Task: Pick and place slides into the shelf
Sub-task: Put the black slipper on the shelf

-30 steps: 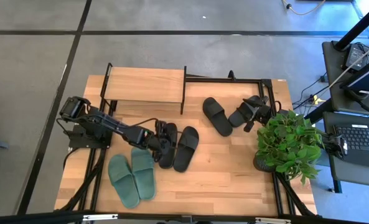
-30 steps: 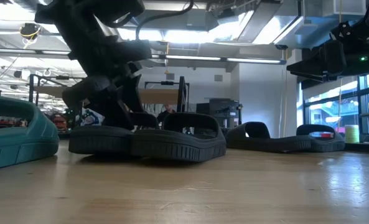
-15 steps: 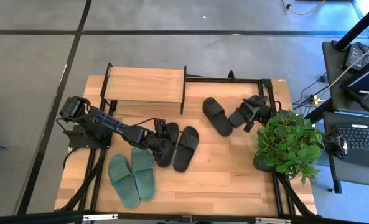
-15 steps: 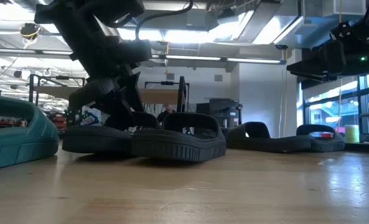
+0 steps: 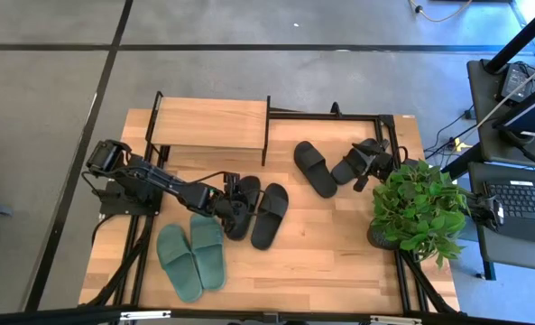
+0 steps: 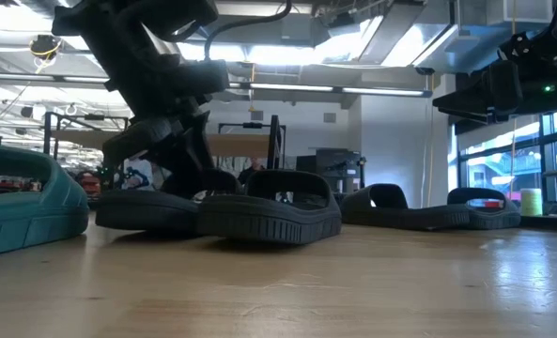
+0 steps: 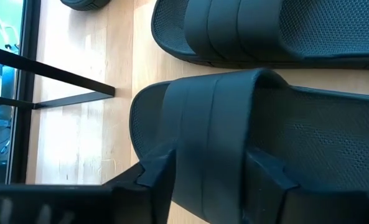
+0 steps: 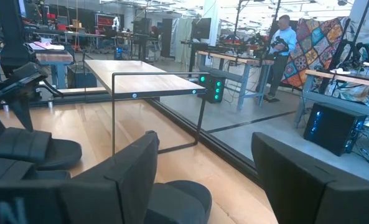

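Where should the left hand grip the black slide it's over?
Grip the wide strap of the black slide, coming from above: it arches off the flat sole, and the left hand already straddles it, one finger on each side. The neighbouring black slide crowds a sole-edge grip.
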Motion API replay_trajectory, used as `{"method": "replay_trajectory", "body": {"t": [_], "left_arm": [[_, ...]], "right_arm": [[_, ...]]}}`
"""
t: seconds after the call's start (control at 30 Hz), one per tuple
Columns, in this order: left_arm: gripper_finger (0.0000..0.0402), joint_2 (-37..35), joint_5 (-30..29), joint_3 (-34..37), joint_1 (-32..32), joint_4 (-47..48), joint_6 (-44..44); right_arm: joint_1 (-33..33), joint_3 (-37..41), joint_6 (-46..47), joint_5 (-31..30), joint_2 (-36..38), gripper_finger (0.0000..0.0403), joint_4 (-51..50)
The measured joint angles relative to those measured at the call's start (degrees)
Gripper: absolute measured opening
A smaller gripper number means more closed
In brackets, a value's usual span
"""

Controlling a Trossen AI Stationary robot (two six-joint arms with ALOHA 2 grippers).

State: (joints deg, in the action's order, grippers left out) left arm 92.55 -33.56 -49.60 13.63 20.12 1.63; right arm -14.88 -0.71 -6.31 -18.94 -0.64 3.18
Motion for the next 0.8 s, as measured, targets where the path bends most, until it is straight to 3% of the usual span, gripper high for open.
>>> {"method": "replay_trajectory", "body": {"t": [0.5,0.8], "left_arm": [[0.0011,-0.04,-0.35,0.00,0.00,-0.17,0.44],[0.0005,-1.18,-0.26,-1.80,0.00,0.88,0.15]], "right_arm": [[-0.01,0.00,-0.15,-0.02,0.00,0.0257,0.00],[-0.01,0.00,-0.17,0.00,0.00,0.0257,0.00]]}}
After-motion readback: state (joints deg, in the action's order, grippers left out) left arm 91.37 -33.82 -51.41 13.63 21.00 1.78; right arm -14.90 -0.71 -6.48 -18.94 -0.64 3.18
